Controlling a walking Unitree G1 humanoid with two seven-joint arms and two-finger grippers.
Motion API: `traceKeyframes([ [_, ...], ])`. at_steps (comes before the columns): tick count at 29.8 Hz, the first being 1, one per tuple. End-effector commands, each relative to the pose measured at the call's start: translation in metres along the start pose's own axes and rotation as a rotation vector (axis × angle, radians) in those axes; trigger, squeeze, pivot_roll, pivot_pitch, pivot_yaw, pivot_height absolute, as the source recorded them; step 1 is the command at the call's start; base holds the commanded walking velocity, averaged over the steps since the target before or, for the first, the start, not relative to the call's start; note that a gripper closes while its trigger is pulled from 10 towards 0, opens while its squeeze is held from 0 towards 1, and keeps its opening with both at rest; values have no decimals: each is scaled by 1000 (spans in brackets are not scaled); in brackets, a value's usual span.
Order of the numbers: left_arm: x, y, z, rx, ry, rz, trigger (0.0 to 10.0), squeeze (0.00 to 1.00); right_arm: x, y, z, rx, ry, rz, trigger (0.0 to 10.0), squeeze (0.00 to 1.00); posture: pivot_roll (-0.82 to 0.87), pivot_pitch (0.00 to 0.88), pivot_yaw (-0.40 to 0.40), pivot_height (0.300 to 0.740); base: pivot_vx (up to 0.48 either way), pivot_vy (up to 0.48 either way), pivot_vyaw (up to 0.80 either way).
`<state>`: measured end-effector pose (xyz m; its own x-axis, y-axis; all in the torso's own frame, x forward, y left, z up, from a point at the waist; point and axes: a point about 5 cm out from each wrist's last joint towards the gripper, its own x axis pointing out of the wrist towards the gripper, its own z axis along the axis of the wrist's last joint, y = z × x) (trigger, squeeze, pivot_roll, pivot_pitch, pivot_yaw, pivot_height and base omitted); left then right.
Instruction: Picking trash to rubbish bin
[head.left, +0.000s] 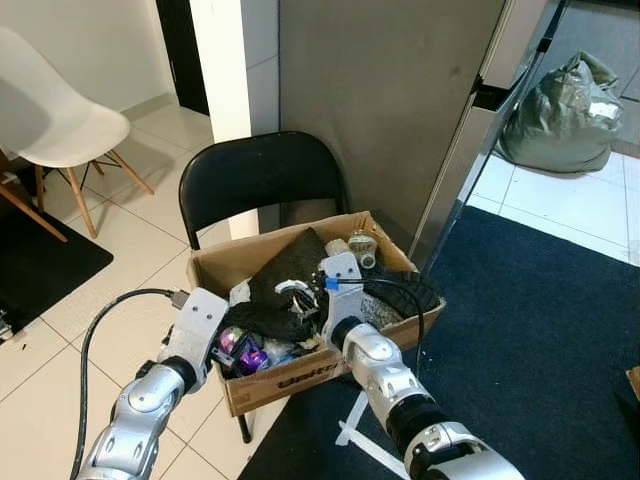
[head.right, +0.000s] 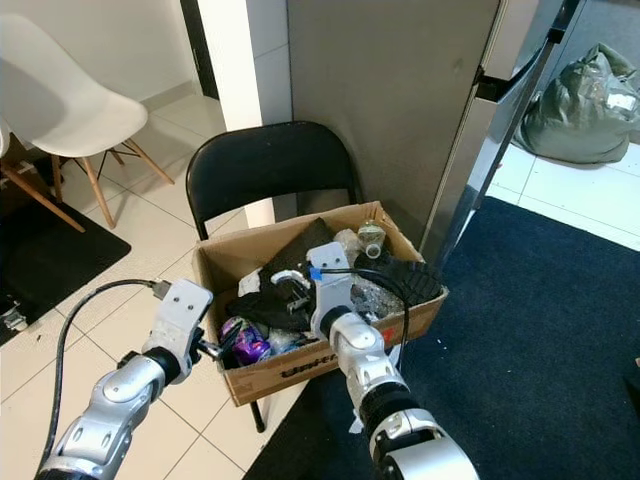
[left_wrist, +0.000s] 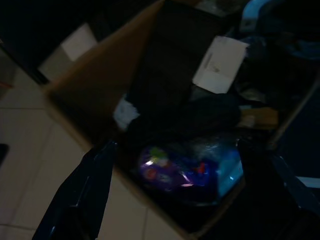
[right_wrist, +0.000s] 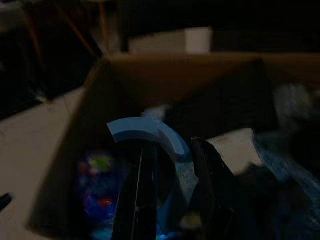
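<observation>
A cardboard box (head.left: 290, 380) full of trash stands on a black folding chair (head.left: 260, 175). Inside lie black plastic scraps, a white paper (left_wrist: 220, 64) and a shiny purple wrapper (head.left: 245, 352). My right gripper (right_wrist: 172, 150) hovers over the middle of the box, shut on a curved pale ring piece (right_wrist: 145, 131), which also shows as a ring piece (head.right: 285, 275) from above. My left gripper (left_wrist: 185, 200) is open at the box's front left corner, its fingers (left_wrist: 85, 195) spread wide just above the purple wrapper (left_wrist: 170, 170).
A tall grey cabinet (head.left: 390, 100) rises behind the chair. A white chair (head.left: 50, 110) stands at the far left on tiled floor. A dark blue carpet (head.left: 540, 330) lies to the right, with a stuffed grey-green bag (head.left: 565, 115) beyond it.
</observation>
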<state>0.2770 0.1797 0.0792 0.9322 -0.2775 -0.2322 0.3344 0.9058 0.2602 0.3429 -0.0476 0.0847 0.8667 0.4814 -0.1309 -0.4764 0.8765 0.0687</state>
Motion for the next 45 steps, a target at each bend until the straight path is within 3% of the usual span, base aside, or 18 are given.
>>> traceKeyframes([
  [1, -3, 0, -3, 22, 11, 5, 10000, 0, 6, 15, 0, 27, 16, 18, 10000, 0, 38, 175, -57, 740, 0, 0, 0],
  [6, -7, 8, 5, -1, -52, 88, 10000, 0, 7, 6, -1, 8, 50, -62, 10000, 0, 37, 245, -95, 740, 0, 0, 0],
  [17, -13, 11, 8, 0, -58, 106, 10000, 0, 5, -22, 7, 74, 41, -222, 10000, 0, 34, 282, -92, 740, 0, 0, 0],
  [28, -11, 9, 15, -7, -100, 88, 10000, 0, 6, -27, 12, 98, 27, -254, 10000, 0, 38, 280, -88, 740, 0, 0, 0],
  [35, -14, 6, 32, -16, -230, 63, 10000, 0, 7, -27, 14, 108, 17, -254, 10000, 0, 39, 270, -84, 740, 0, 0, 0],
  [41, -13, 1, 34, -40, -236, 30, 10000, 0, 8, -26, 16, 121, 11, -240, 10000, 0, 39, 263, -80, 740, 0, 0, 0],
  [42, -12, 1, 34, -42, -235, 28, 10000, 0, 9, -25, 16, 133, 6, -221, 10000, 325, 39, 257, -78, 740, 0, 0, 0],
  [43, -12, 1, 34, -42, -235, 28, 10000, 0, 9, -25, 16, 133, 6, -221, 10000, 325, 39, 257, -78, 740, 0, 0, 0],
  [44, -12, 0, 34, -43, -235, 26, 10000, 0, 9, -24, 17, 143, 4, -206, 10000, 820, 37, 253, -75, 740, 0, 0, 0],
  [45, -11, 0, 34, -44, -235, 26, 10000, 0, 10, -23, 18, 156, -3, -192, 10000, 1000, 33, 246, -74, 740, 0, 0, 0],
])
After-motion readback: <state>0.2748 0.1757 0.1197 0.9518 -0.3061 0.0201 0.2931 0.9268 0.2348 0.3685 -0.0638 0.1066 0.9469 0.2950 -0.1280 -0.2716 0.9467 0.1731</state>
